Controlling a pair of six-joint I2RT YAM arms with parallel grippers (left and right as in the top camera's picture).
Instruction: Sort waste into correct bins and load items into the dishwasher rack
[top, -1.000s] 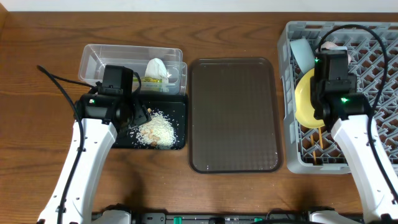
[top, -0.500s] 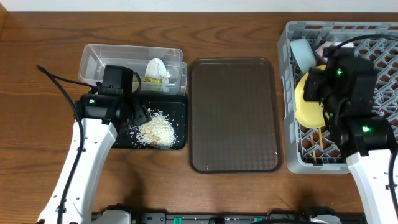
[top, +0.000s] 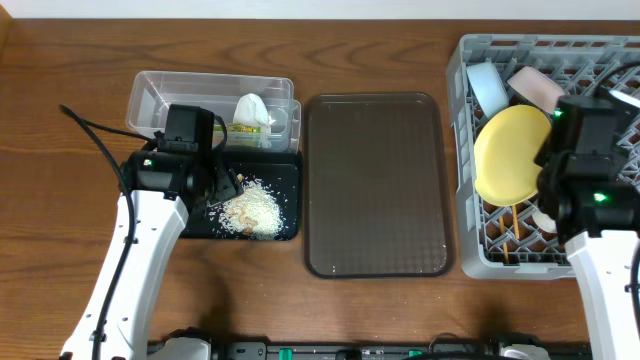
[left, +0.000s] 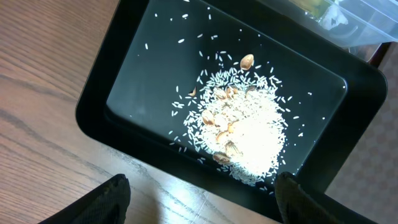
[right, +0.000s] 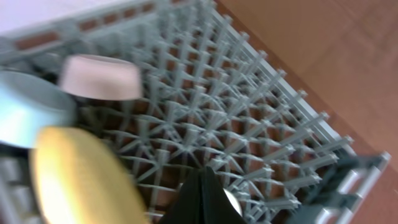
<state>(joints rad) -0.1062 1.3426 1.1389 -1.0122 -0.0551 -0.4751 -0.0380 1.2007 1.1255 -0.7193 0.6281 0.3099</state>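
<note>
The grey dishwasher rack (top: 461, 205) holds the yellow plate (top: 510, 150) on edge, the light blue bowl (top: 485, 88), the pink-white bowl (top: 535, 85), the chopsticks (top: 510, 228) and a white cup (top: 545, 220). My right gripper (right: 202, 177) hangs over the rack's grid (right: 249, 112), shut with nothing in it, right of the plate (right: 74, 180). Rice scraps (left: 249, 137) lie heaped in the black tray (left: 124, 81). My left gripper (left: 202, 193) stands open over that tray's near edge. A white napkin (top: 250, 108) and the wrapper (top: 250, 130) lie in the clear tub (top: 160, 95).
A large brown serving tray (top: 375, 185) lies between the black tray and the rack. The clear tub sits directly behind the black tray (top: 290, 175). Wooden tabletop surrounds everything.
My right arm has swung right, off the plate, and its jaws have closed. The yellow plate now shows almost in full. The left arm has not moved.
</note>
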